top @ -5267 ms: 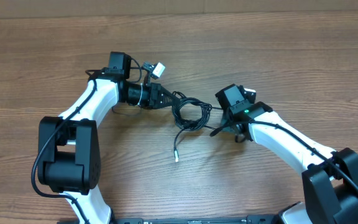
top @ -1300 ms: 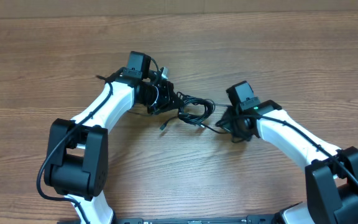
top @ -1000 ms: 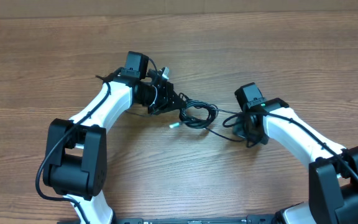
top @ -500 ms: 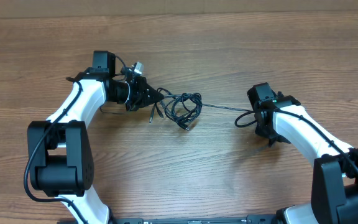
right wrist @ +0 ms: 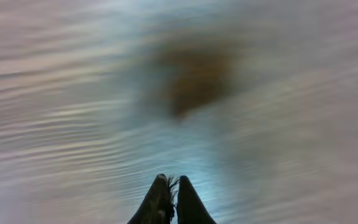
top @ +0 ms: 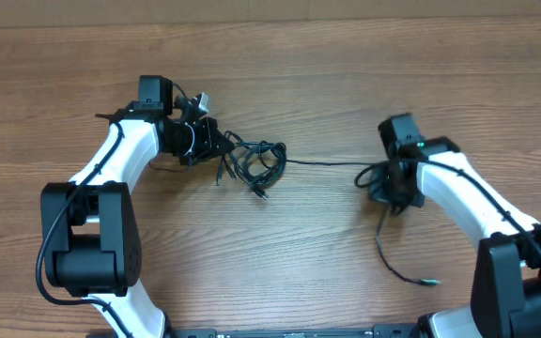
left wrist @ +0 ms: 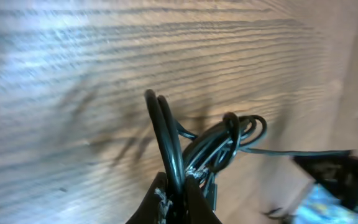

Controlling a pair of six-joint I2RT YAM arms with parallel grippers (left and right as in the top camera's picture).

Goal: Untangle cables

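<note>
Two pincers (top: 220, 148) (top: 390, 188), one cable tangle (top: 259, 161).

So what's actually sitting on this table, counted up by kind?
Robot arms: 2 (left arm, right arm)
Tangles of black cables: 1, with one strand stretched across to the right arm; the number of separate cords inside cannot be told
Total: 3

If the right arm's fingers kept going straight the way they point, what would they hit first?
The wooden table. The right fingers, shut on one of the cables, face bare wood with nothing between. That view is blurred, so how near the wood lies is unclear.
</note>
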